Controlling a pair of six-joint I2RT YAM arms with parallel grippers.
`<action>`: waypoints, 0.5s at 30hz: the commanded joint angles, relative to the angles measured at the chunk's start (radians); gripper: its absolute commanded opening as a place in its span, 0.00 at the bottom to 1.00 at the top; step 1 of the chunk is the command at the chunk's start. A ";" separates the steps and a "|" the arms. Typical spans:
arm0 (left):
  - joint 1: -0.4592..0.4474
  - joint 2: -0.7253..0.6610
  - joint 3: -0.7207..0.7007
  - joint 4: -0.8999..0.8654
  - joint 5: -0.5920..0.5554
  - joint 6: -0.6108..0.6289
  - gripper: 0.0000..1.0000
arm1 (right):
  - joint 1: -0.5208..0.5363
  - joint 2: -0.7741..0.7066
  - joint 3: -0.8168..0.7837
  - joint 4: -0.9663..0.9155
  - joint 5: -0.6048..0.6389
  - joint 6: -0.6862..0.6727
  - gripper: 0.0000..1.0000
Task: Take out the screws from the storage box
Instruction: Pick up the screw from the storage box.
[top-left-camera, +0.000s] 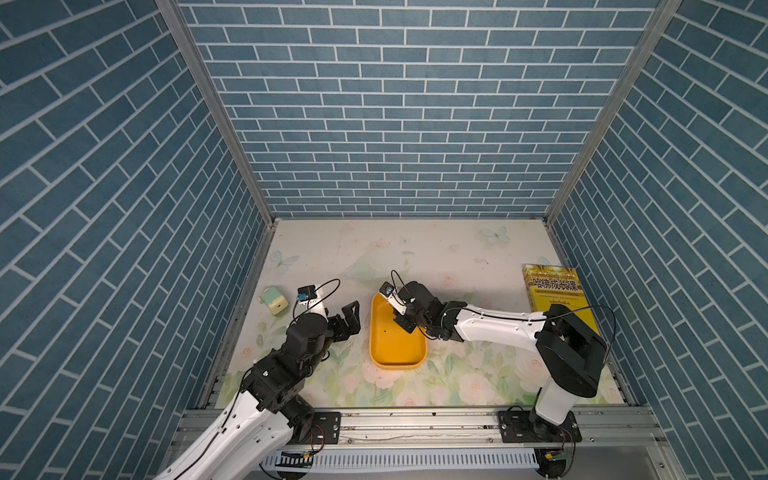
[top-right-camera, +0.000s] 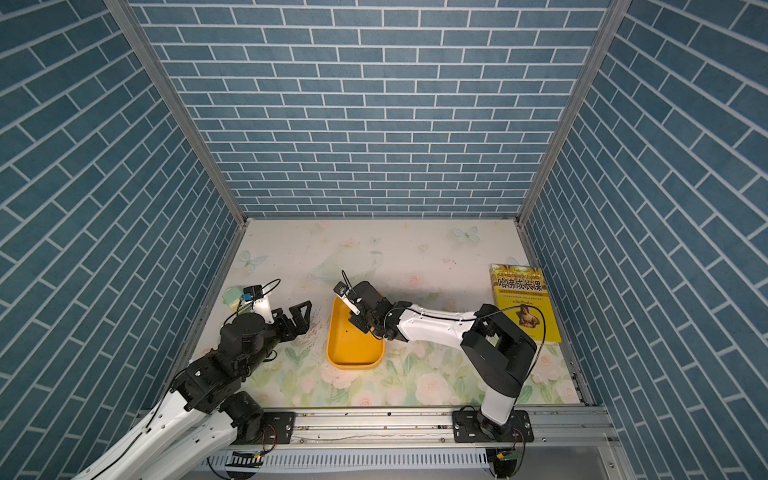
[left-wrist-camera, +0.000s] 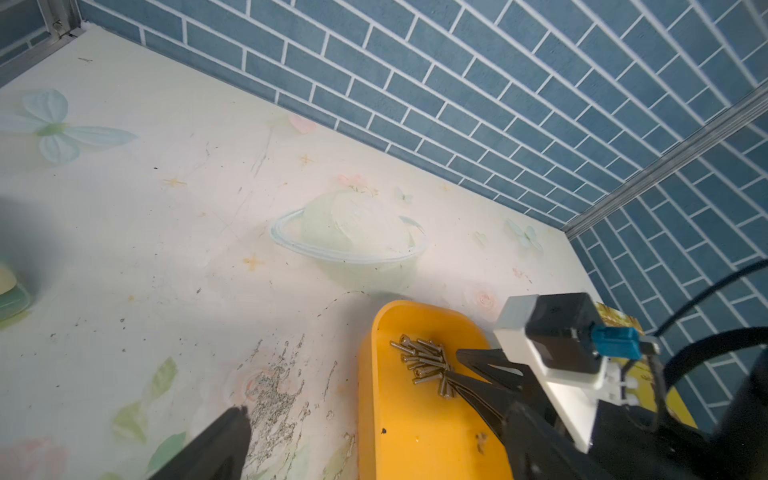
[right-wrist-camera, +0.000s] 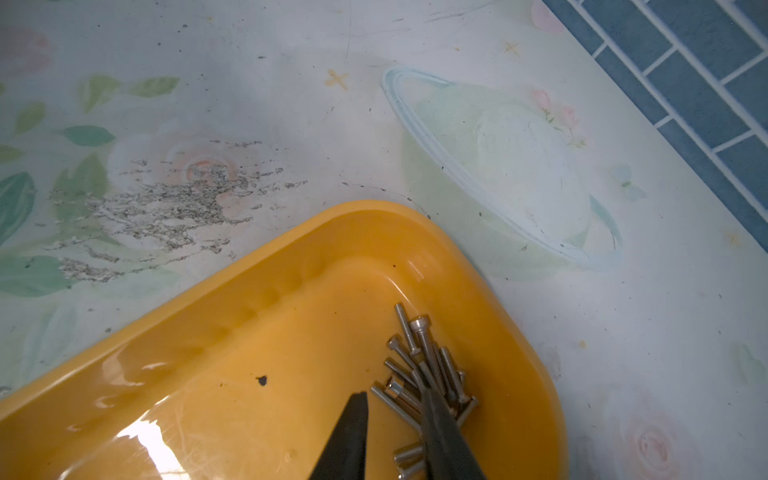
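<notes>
The storage box (top-left-camera: 398, 365) (top-right-camera: 353, 365) is a shallow yellow-orange tray in the middle of the floral mat. The screws (right-wrist-camera: 419, 370) (left-wrist-camera: 422, 360) lie in a loose pile of several at its far end; in both top views the right arm hides them. My right gripper (right-wrist-camera: 395, 399) (top-left-camera: 397, 318) reaches down toward the box, open by a narrow gap. One of its fingers (right-wrist-camera: 440, 432) hovers over the pile, and a few screw shafts lie below the gap. My left gripper (top-left-camera: 347, 322) (top-right-camera: 296, 319) stands wide open and empty just left of the box.
A mint-green and cream pencil sharpener (top-left-camera: 274, 301) (top-right-camera: 231, 296) sits at the left of the mat. A yellow book (top-left-camera: 555, 293) (top-right-camera: 521, 299) lies at the right, beside the right arm. Blue brick walls close three sides. A worn patch (left-wrist-camera: 270, 390) marks the mat left of the box.
</notes>
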 joint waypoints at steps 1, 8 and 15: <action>-0.006 0.089 0.027 0.012 -0.012 0.011 1.00 | -0.005 0.040 0.056 -0.068 -0.050 -0.075 0.25; -0.007 0.140 0.042 -0.032 -0.053 -0.030 1.00 | -0.009 0.136 0.174 -0.210 -0.068 -0.148 0.21; -0.008 0.069 0.029 -0.021 -0.050 -0.038 1.00 | -0.043 0.175 0.200 -0.270 -0.053 -0.160 0.18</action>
